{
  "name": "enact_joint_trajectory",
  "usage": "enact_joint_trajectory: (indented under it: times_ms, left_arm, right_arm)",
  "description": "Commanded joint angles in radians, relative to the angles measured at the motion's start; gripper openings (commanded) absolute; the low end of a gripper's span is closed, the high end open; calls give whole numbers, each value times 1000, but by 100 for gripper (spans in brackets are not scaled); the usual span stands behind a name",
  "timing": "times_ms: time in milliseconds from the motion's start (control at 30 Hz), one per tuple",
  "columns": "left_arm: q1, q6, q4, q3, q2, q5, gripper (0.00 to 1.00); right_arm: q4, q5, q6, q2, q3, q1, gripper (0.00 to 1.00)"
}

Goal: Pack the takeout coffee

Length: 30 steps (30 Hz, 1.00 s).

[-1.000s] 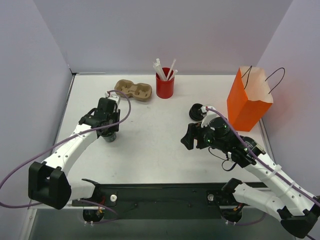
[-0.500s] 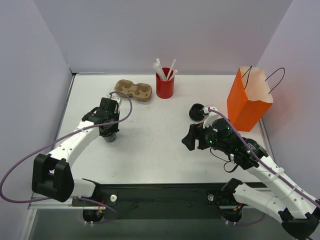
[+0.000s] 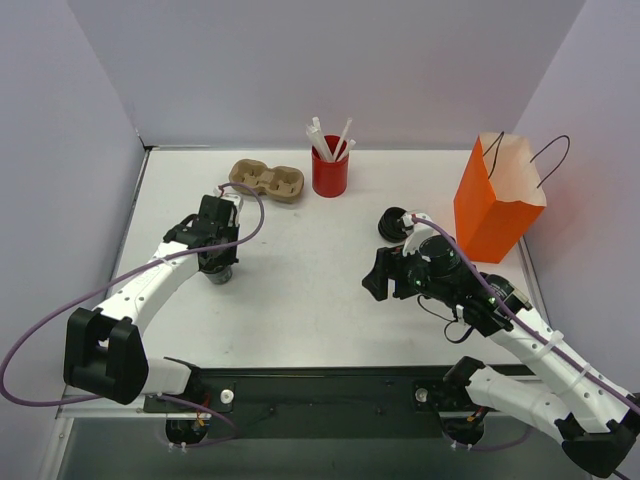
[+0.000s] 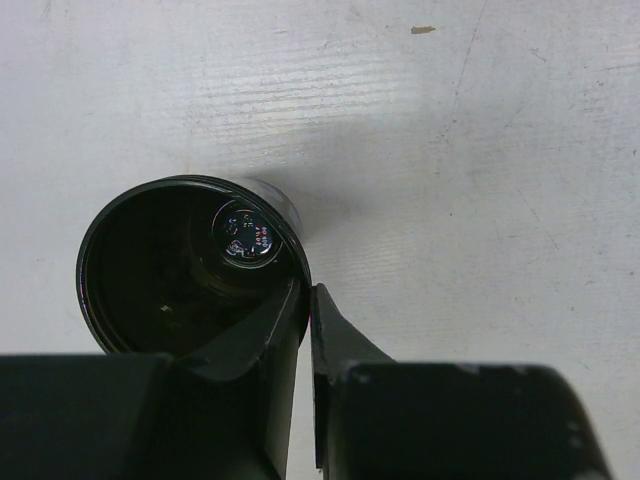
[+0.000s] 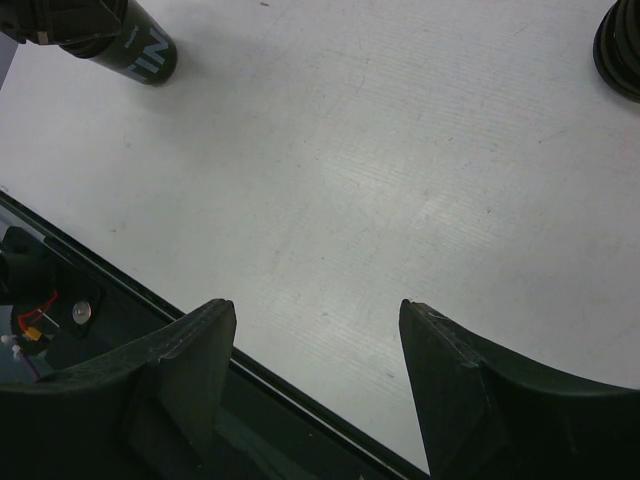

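Between the fingers of the left gripper (image 4: 308,300) stands a cup (image 4: 150,290), upright on the table (image 3: 300,310). One finger sits inside the rim and the other outside, so the pair pinches the near wall. The grip looks seated, though only on that one thin side. Over bare table hangs the right gripper (image 5: 315,310), its jaws spread wide with nothing between them. The stack of black lids is ahead of it and off to its right, well apart and not touched. Step in hand, as I read it: taking the cup, with the lift not yet begun. The carrier (image 3: 267,182) lies beyond the left gripper and a little to its right, both holes vacant. The bag (image 3: 495,200) stands open-topped far to the right, past the right gripper. The next move calls for a straight, slow rise, since a pinch on one wall may let the cup swing or tip. Then it needs a short carry forward to a carrier hole, lowered squarely. Whether the cup holds liquid I cannot tell; the inside reads dark.
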State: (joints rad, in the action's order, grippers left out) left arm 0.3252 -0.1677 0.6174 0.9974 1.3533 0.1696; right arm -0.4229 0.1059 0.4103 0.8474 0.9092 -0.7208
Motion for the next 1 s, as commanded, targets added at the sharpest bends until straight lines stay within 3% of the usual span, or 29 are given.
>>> enact_joint_trajectory:
  times_ms: [0, 833, 967]
  left_arm:
    - [-6, 2, -35, 41, -26, -10, 19]
    - [-14, 7, -42, 44, -26, -56, 24]
    - [-17, 10, -42, 44, -28, -65, 15]
  right_arm:
    - [22, 11, -2, -1, -10, -5, 67]
    - [21, 11, -2, -7, -24, -3, 69]
    - [19, 8, -4, -4, -26, -3, 69]
